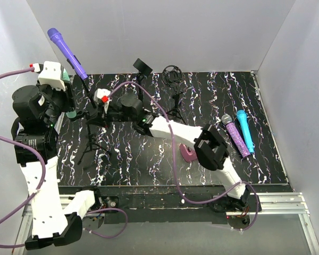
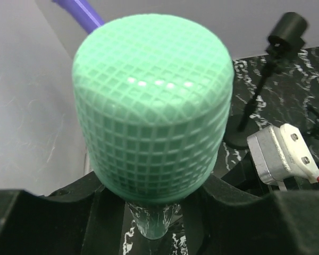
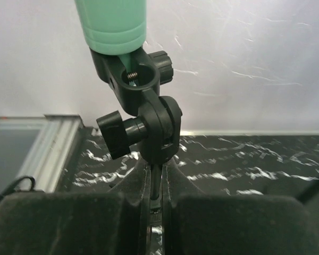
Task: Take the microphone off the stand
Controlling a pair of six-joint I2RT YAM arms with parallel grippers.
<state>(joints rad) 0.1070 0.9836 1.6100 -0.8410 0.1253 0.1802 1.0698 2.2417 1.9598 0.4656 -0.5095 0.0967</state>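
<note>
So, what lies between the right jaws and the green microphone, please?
The stand's black swivel clamp, under the green microphone, shown in the right wrist view.

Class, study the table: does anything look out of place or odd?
A glittery purple microphone and a blue microphone lie loose at the table's right, off any stand, while the back stand holds nothing.

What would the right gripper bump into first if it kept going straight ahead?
Most likely the stand's black swivel joint, just past the right gripper, which is shut on the stand's thin pole. Beyond that is only the white wall, though depth is hard to judge.
</note>
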